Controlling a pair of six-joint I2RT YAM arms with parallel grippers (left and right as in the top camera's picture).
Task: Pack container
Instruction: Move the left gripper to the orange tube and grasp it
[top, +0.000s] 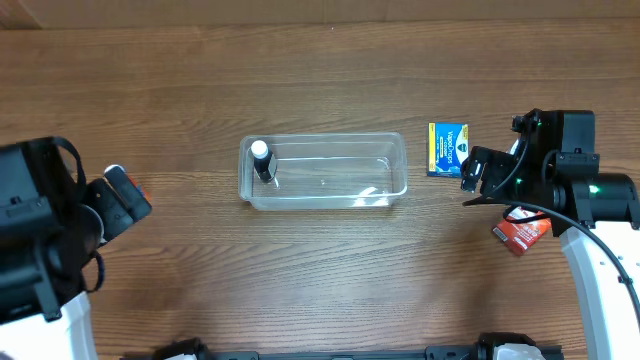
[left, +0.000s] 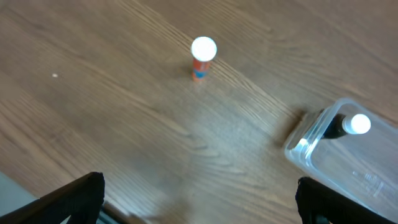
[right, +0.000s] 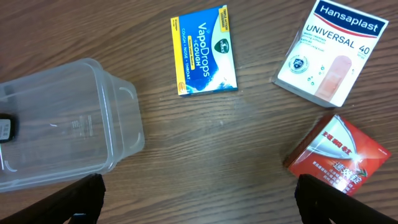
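Observation:
The clear container (top: 330, 203) lies at the table's middle. A small dark bottle with a white cap (top: 262, 160) stands in its left end. It also shows in the left wrist view (left: 354, 126) inside the container's corner (left: 305, 146). My left gripper (top: 132, 203) is open and empty, well left of the container; its fingers frame a small orange bottle. My right gripper (top: 475, 172) is open and empty, just right of the container, over bare wood (right: 199, 199). The container's end (right: 121, 124) lies to its left.
A small orange bottle with a white cap (left: 203, 57) stands on the table ahead of the left gripper. A blue VapoDrops box (top: 448, 148) (right: 204, 51), a Hansaplast box (right: 329, 53) and a red box (top: 520, 232) (right: 339, 155) lie around the right gripper.

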